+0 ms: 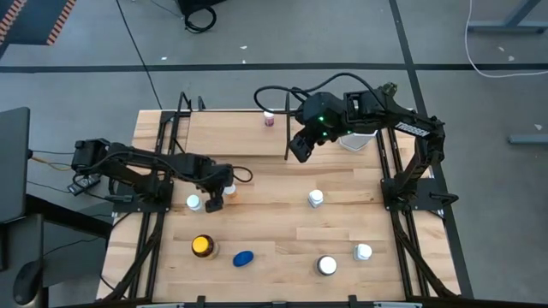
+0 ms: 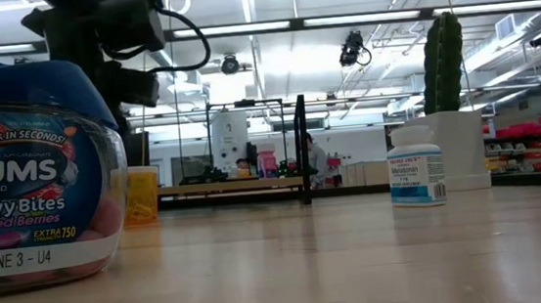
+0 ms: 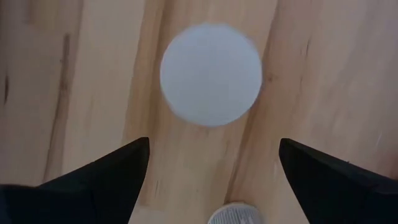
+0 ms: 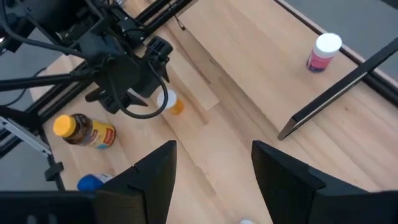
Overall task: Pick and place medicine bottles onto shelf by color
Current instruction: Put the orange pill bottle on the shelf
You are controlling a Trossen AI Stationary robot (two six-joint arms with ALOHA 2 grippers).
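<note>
a big open lab or workshop hall: grey concrete floor (image 1: 282,34) with taped lines, long ceiling strip lights (image 2: 357,18), red storage shelving (image 2: 534,133) at three o'clock.

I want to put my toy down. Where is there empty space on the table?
Bare wood lies between the white-capped bottle mid-table and the left gripper. The light-wood shelf holds only a pink bottle. It's crowded along the front edge: amber yellow-lidded bottle, blue bottle.

Pink bottle (image 1: 269,119) stands on shelf (image 1: 231,133); other bottles (image 1: 316,198) scattered on table.
</note>
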